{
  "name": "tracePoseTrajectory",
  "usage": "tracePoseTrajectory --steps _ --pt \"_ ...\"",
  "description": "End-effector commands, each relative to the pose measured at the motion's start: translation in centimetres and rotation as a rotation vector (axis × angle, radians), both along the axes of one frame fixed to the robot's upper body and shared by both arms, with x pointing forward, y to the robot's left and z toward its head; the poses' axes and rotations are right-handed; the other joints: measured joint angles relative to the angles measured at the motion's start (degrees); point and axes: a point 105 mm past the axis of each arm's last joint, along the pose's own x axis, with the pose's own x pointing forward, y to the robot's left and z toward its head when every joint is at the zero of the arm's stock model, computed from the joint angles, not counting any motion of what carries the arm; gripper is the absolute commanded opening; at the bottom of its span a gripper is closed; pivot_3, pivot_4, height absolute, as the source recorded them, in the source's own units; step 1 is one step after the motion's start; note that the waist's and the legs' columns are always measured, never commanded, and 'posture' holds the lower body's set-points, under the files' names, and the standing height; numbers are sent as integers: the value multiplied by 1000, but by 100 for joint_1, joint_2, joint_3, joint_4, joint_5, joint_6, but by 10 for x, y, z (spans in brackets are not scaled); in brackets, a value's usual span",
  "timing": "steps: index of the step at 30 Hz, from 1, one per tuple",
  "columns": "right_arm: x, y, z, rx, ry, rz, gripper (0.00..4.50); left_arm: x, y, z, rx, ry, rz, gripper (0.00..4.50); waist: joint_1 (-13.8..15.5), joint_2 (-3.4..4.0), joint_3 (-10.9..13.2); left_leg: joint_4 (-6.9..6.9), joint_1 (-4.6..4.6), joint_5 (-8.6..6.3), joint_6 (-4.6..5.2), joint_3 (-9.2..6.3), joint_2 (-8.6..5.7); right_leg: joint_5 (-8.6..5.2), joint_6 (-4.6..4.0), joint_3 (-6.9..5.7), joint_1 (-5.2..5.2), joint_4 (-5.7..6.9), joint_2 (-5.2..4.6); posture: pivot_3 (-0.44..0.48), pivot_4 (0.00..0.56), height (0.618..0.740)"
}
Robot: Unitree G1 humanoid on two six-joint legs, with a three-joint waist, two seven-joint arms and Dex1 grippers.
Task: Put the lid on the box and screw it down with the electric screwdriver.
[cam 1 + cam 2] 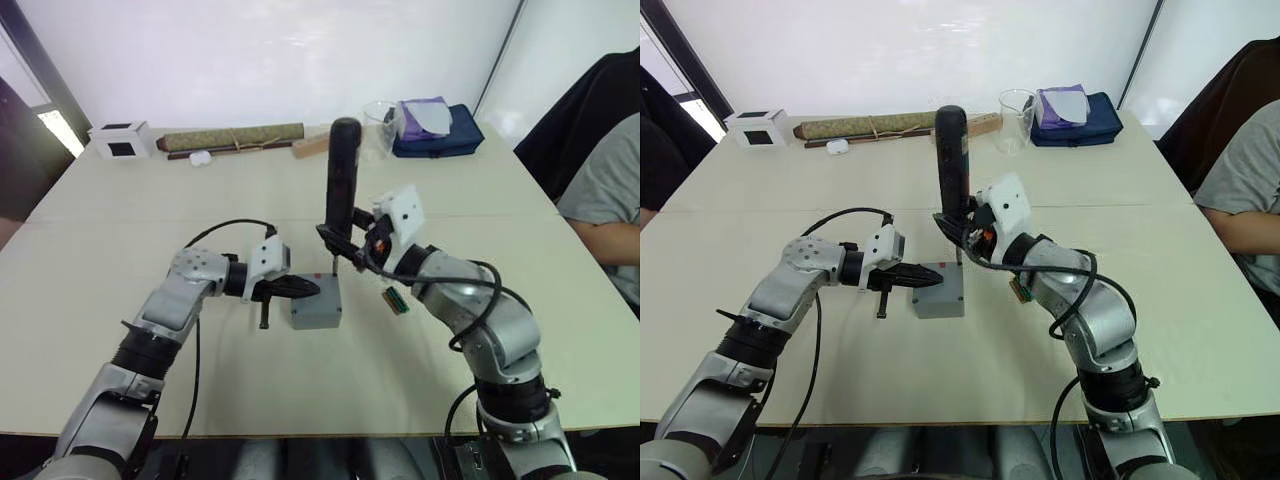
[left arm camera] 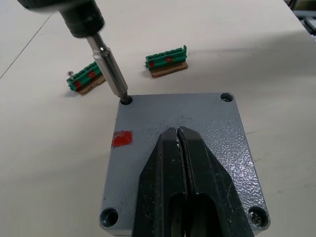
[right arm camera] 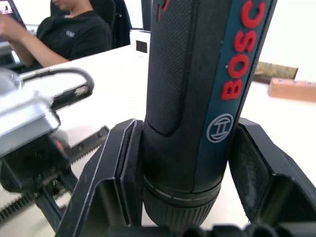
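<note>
Screwing is happening now; the right gripper [image 1: 345, 243] is squeezing the electric screwdriver [image 1: 342, 175], its tip sitting in a corner hole of the lid [image 2: 180, 148]; the left gripper [image 2: 183, 158], pinched closed, is pressing the lid onto the box [image 1: 316, 311]; next it probably needs spinning, staying straight.

I count two claws of mine: my left claw [image 1: 300, 288] and my right claw [image 1: 345, 243]. There is one electric screwdriver [image 1: 342, 180], one box [image 1: 316, 313] and one lid [image 2: 182, 148] on top of it. The lid has four corner screw holes. Just right of the box lie two green terminal blocks [image 2: 167, 60]. Far behind the box sit one white cube [image 1: 120, 139], one long brown roll [image 1: 232, 137], one clear cup [image 1: 1013, 118] and one blue pouch [image 1: 1080, 122]. Two people sit at the counter [image 1: 150, 210].
</note>
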Motion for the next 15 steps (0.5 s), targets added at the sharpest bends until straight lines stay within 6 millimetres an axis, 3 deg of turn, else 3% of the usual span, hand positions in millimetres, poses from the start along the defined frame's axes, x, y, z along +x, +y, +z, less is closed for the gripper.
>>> tracePoseTrajectory --steps 1,5,8,12,15 --pt "-16 -11 65 140 -160 4 2117 -3 -3 7 -15 -14 -14 0 0 2 1 1 -20 0 0 0 0 6 9 0 -20 4 0 0 150 736" --pt "-9 -40 74 154 -31 -89 2117 -8 -8 34 -91 -63 -39 0 10 5 8 2 -69 0 0 -9 -1 8 11 -5 -65 7 -1 0 150 736" --pt "-5 -57 65 81 89 -153 2117 -10 -9 48 -120 -83 -49 0 25 8 14 3 -73 0 0 -10 -2 7 9 -9 -65 3 -7 0 150 736" --pt "5 -100 37 -117 319 -311 2117 -18 -9 72 -163 -115 -84 0 12 32 40 1 -76 0 0 -7 -4 7 9 -9 -68 0 -9 0 150 736" --pt "3 -123 30 -230 391 -344 2117 -22 -9 84 -188 -128 -100 0 19 48 64 -1 -78 0 0 -3 -4 4 5 -8 -69 -7 -9 0 150 736"
